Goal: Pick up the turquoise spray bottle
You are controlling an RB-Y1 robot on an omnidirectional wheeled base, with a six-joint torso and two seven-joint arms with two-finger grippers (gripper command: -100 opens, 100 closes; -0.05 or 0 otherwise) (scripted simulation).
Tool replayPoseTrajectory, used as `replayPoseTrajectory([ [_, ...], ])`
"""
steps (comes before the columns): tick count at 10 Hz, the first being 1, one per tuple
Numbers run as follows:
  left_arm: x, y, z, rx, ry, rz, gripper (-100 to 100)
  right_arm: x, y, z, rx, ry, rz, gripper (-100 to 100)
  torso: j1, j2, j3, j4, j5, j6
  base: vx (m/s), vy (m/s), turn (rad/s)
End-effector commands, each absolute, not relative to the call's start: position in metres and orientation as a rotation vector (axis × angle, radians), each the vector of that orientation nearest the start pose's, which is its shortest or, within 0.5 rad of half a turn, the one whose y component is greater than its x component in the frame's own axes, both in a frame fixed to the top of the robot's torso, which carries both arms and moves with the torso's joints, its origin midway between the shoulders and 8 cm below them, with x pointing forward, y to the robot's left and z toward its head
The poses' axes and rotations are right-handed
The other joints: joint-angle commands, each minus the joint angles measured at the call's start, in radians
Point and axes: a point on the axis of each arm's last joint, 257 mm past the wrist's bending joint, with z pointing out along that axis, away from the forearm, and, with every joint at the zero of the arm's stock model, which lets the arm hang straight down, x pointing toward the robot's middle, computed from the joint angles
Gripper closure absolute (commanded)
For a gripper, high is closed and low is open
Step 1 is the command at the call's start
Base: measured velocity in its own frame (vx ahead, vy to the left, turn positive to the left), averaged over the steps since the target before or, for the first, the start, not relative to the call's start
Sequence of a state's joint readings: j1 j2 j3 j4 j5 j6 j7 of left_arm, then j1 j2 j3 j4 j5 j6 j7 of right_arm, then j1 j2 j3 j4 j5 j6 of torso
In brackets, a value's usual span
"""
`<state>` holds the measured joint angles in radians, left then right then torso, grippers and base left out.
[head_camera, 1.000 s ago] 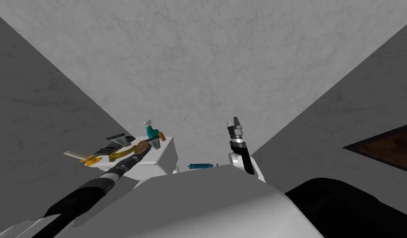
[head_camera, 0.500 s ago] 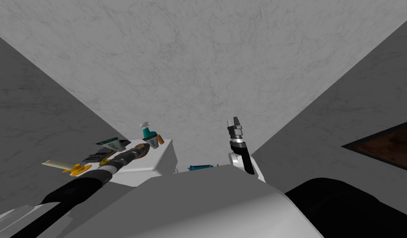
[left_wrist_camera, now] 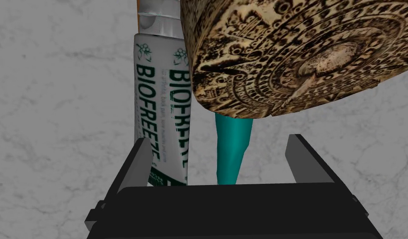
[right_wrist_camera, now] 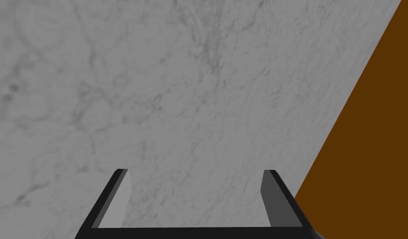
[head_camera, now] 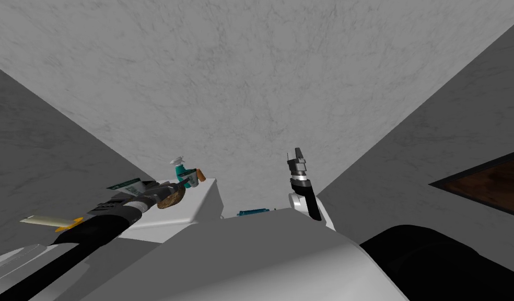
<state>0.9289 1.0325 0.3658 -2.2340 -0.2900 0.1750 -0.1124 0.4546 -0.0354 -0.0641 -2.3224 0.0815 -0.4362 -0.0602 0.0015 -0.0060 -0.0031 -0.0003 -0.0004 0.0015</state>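
Note:
The turquoise spray bottle [head_camera: 180, 170], with a white spray head, stands at the far end of a white top [head_camera: 201, 206]. My left gripper [head_camera: 187, 182] is still short of it. In the left wrist view the left gripper [left_wrist_camera: 222, 159] is open, and the bottle's turquoise body [left_wrist_camera: 233, 145] stands beyond the fingers, untouched by either. A white Biofreeze tube [left_wrist_camera: 161, 112] stands beside the bottle, close to one finger [left_wrist_camera: 142, 159]. A brown patterned object [left_wrist_camera: 298, 58] stands in front of the bottle and hides its lower part. My right gripper [head_camera: 298, 157] is raised and open [right_wrist_camera: 195, 195].
On the white top also lie a green-and-white box [head_camera: 128, 184], a yellow item [head_camera: 69, 223] with a cream tube [head_camera: 39, 219], and an orange-brown thing [head_camera: 201, 175]. A small teal object [head_camera: 250, 212] lies lower down. Grey marbled walls close in all round.
My head view has swung, shifting the white top leftward. My left arm has pushed forward, bringing its gripper nearer to the bottle, but still short of it. The right arm is unmoved.

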Motion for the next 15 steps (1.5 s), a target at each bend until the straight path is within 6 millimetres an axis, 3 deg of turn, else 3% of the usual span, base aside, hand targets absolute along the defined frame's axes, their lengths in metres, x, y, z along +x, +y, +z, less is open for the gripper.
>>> replayPoseTrajectory([
  [1, 0.344, 0.466, -0.143, -0.129, 1.846, 0.018, -100, 0.347, -0.283, 0.046, 0.584, 0.653, 1.259, 0, 0.000, 0.000, 0.000, 0.000, 0.000, 0.000, 0.016, 0.009, -0.012],
  [2, 0.344, 0.466, -0.143, -0.127, 1.845, 0.020, 0, 0.347, -0.283, 0.046, 0.584, 0.653, 1.259, 0, 0.000, 0.001, 0.001, 0.000, 0.000, 0.000, 0.000, 0.000, 0.000],
  [3, 0.350, 0.469, -0.156, -0.123, 1.853, 0.015, -100, 0.347, -0.283, 0.046, 0.584, 0.653, 1.259, 0, -0.001, 0.002, 0.001, 0.000, 0.000, 0.000, -0.166, 0.056, -0.342],
  [5, 0.362, 0.488, -0.150, -0.140, 1.825, 0.047, -100, 0.348, -0.283, 0.047, 0.583, 0.653, 1.259, 0, 0.004, 0.015, 0.009, 0.003, 0.001, 0.001, -0.189, 0.079, -0.275],
  [7, 0.374, 0.512, -0.144, -0.165, 1.795, 0.085, -100, 0.348, -0.283, 0.046, 0.584, 0.653, 1.259, 0, 0.003, 0.009, 0.005, 0.002, 0.001, -0.001, -0.029, 0.017, 0.031],
  [8, 0.370, 0.528, -0.152, -0.188, 1.809, 0.114, -100, 0.347, -0.283, 0.046, 0.584, 0.653, 1.259, 0, 0.001, 0.004, 0.003, 0.001, 0.000, -0.001, 0.021, -0.006, 0.009],
  [9, 0.379, 0.521, -0.161, -0.168, 1.813, 0.096, -100, 0.347, -0.283, 0.046, 0.584, 0.653, 1.259, 0, 0.000, 0.002, 0.001, 0.001, 0.000, -0.001, -0.180, 0.088, -0.255],
  [11, 0.389, 0.542, -0.156, -0.194, 1.789, 0.129, -100, 0.348, -0.283, 0.047, 0.584, 0.653, 1.259, 0, 0.006, 0.013, 0.007, 0.002, 0.003, 0.003, -0.198, 0.053, -0.310],
  [13, 0.401, 0.561, -0.147, -0.217, 1.757, 0.155, -100, 0.347, -0.283, 0.046, 0.584, 0.653, 1.259, 0, 0.003, 0.003, 0.002, 0.000, 0.002, 0.000, -0.008, -0.008, 0.018],
  [15, 0.393, 0.585, -0.158, -0.253, 1.776, 0.199, -100, 0.347, -0.283, 0.046, 0.584, 0.653, 1.259, 0, 0.003, -0.003, -0.002, -0.001, 0.002, 0.000, 0.025, -0.003, 0.006],
])
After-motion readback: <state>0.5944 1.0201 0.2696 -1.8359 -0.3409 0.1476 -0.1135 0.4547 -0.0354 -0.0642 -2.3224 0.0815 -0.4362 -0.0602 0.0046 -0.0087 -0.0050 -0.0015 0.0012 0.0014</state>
